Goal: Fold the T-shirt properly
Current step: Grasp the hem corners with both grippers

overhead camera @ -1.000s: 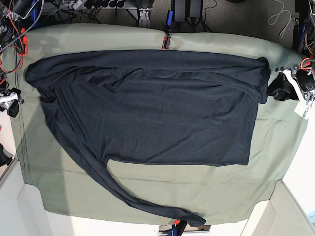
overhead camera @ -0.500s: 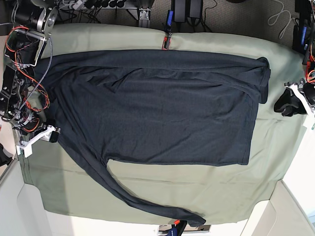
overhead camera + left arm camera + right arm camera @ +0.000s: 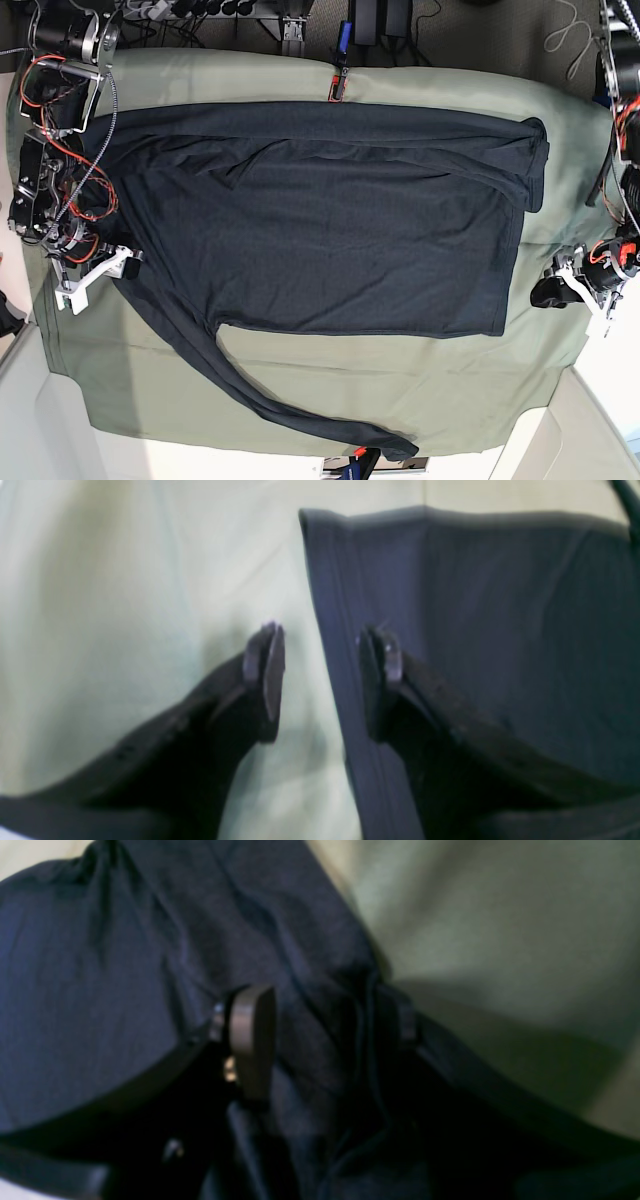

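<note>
1. Right gripper [image 3: 112, 266]: jaws apart, astride shirt fabric at the shoulder/sleeve; not clamped.
2. T-shirt [image 3: 320, 220]: flat on green sheet [image 3: 400, 375]. Soft, limp, light; take hold at hems/corners.
3. Left gripper [image 3: 320, 680]: jaws apart, in the air just outside shirt's bottom hem near its corner, nothing held.

Robotics lab, bare wiring [image 3: 70, 190] on arms, cloth-covered bench [image 3: 420, 375]

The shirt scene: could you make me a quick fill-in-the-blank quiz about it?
1. The shirt lies on a pale ____ cloth.
2. One long ____ trails toward the base view's bottom edge.
3. The left claw has its jaws ____ in the air beside the shirt's hem.
4. The right claw hovers over the ____.

Missing words: green; sleeve; open; shirt
</note>
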Tool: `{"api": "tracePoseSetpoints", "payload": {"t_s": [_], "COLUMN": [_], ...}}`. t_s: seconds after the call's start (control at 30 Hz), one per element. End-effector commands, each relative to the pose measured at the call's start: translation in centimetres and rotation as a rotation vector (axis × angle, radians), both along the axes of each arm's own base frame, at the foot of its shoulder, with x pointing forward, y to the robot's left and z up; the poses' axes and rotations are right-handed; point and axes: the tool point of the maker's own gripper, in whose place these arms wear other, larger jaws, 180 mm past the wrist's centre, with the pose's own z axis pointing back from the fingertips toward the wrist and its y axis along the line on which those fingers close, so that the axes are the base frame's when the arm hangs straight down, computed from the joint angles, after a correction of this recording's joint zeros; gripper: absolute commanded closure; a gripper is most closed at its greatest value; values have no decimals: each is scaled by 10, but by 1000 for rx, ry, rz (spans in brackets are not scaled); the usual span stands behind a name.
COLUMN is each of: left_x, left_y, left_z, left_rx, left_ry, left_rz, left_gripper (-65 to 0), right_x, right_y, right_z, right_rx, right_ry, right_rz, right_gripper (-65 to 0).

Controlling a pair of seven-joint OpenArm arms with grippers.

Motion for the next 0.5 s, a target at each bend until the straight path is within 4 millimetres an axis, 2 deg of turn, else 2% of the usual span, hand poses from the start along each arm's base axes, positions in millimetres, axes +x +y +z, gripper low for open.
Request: {"api": "tracePoseSetpoints", "payload": {"t_s": [0.0,0.1,0.23,0.47], "left_x": [21,40,51,54], "left_y": [5,1,-22,-51], "left_z": [23,2,-23,-37], "left_rx": [-7,0,-52,-94], "left_ry": [-75,-31,36,79], "left_rz": [16,70,90,61], "left_gripper": [-278,-278,-278,-277], "right_x": [5,5,5,4], "right_y": [-2,-2,-1,-1], "right_z": [7,7,8,7], "right_rx": [-8,-7,-6,-7], "right_ry": [-6,-2,-3,4], "right_rz": [6,7,7,9], "right_gripper": [-309,-309,-309,-309]}}
